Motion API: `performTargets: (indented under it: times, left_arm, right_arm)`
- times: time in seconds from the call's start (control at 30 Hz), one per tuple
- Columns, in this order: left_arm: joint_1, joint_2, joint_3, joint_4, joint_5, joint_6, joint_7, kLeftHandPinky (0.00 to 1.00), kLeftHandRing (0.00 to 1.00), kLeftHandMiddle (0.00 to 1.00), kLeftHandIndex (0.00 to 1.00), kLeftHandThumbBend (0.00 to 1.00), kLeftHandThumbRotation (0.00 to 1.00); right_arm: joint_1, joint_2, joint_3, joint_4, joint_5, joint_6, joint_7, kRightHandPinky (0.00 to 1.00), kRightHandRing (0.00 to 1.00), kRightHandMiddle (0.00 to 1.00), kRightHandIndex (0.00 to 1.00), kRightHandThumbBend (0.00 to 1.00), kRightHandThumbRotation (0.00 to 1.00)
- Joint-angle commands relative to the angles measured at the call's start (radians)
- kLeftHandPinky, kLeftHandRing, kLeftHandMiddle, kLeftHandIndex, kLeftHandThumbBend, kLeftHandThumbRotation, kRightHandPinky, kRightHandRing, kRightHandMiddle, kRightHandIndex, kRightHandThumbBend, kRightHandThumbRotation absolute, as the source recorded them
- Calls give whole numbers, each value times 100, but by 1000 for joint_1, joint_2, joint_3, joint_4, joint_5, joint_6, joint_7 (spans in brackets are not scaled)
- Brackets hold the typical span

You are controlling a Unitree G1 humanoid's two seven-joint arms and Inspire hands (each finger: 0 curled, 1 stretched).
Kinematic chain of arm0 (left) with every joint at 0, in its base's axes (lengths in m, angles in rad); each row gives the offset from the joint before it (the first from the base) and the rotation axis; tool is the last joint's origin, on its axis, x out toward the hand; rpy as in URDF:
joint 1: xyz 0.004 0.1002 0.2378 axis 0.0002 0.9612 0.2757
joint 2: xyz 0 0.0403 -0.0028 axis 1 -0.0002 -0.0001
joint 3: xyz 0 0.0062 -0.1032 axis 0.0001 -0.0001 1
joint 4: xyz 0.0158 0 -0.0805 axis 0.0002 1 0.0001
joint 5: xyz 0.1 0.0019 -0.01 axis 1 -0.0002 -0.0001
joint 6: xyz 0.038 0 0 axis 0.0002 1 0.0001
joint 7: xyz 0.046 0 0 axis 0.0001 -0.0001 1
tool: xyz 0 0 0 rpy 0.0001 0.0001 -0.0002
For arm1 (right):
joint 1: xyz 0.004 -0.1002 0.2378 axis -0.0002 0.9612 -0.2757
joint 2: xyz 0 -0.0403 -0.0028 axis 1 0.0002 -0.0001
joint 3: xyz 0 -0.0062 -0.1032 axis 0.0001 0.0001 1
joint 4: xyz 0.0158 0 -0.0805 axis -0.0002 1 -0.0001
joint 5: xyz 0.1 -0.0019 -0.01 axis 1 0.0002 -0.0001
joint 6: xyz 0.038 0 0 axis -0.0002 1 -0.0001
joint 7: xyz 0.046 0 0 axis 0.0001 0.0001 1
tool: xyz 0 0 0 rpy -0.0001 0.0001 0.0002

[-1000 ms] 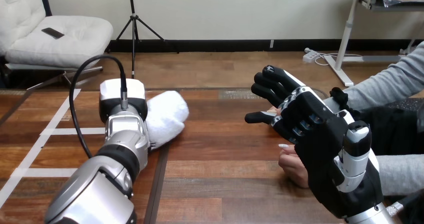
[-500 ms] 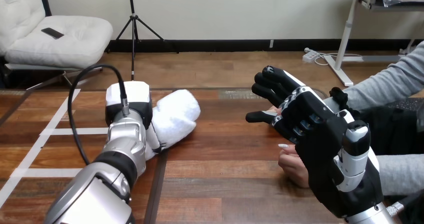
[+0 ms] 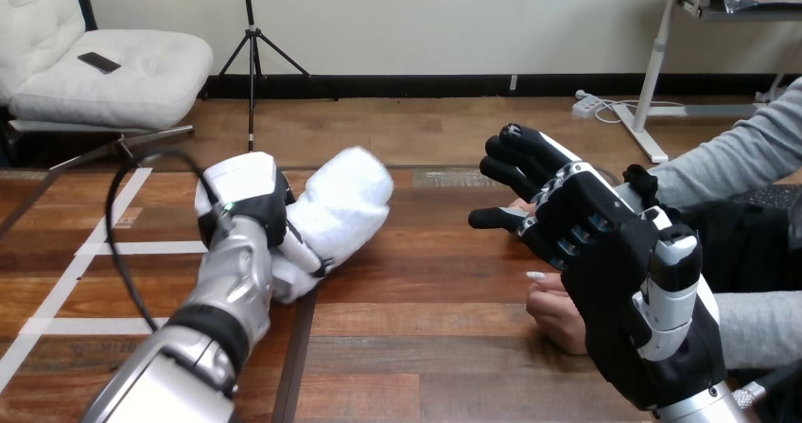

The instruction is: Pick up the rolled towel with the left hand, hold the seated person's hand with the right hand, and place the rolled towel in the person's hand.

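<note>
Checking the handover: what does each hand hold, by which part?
The left hand grips the rolled towel round its near end. The right hand covers the person's hand; a hold cannot be told.

My left hand [image 3: 248, 205], left of centre: fingers curled round the rolled towel [image 3: 345, 201], which is tilted, its free end up and to the right. My right hand [image 3: 577, 224], at right, covers the person's hand [image 3: 556, 314]; grip not discernible. Both hands well apart over the table [image 3: 416, 347].
</note>
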Motion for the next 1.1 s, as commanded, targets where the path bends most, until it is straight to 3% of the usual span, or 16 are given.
performTargets:
  times: [0.0, 0.43, 0.7, 0.83, 1.07]
  left_arm:
    - [20, 50, 49, -124, -27, -55, 62, 21, 29, 39, 42, 77, 0]
    - [247, 82, 173, -466, -104, -131, 106, 19, 25, 34, 41, 75, 0]
    - [386, 85, 238, -676, -137, -149, 93, 18, 24, 33, 42, 71, 0]
    - [442, 82, 262, -759, -144, -150, 89, 18, 23, 32, 42, 70, 0]
    - [560, 79, 306, -921, -181, -179, 47, 23, 28, 36, 43, 68, 0]
  right_arm:
    - [-43, -3, -10, 2, -3, -9, -2, 75, 92, 90, 88, 90, 100]
    - [-42, -11, -13, 18, -14, 20, -8, 82, 94, 93, 90, 93, 100]
    - [-52, -10, -20, 59, -30, 2, -6, 84, 94, 93, 90, 91, 100]
    - [-52, -18, -21, 59, -35, 20, -8, 85, 94, 94, 91, 91, 100]
    - [-70, -52, -31, 86, -65, 26, 8, 88, 96, 95, 92, 89, 100]
